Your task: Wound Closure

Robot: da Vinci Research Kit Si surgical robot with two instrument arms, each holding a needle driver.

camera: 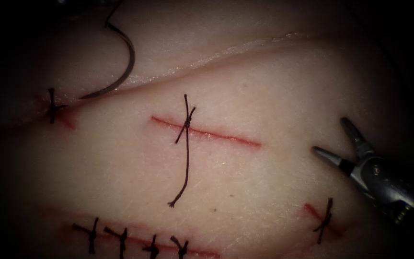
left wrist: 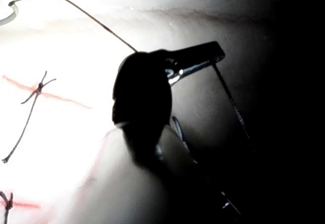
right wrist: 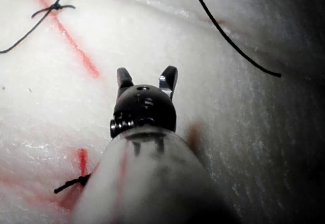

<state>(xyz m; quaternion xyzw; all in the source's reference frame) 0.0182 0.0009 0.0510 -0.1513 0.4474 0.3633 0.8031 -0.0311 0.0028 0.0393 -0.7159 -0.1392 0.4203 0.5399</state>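
The needle (camera: pixel 120 62) hangs at the far left above the tissue (camera: pixel 264 86), its tip close to the surface and not in it. The left tool (left wrist: pixel 203 56) looks clamped on its thread end. It should handle as a light, stiff, slippery wire, probably best taken on the body of the curve, away from the fragile tip. The middle cut (camera: pixel 207 132) carries one knot (camera: pixel 186 123) with a long, limp thread tail (camera: pixel 186 168). At the right, the right tool (camera: pixel 343 139) holds nothing, jaws apart.
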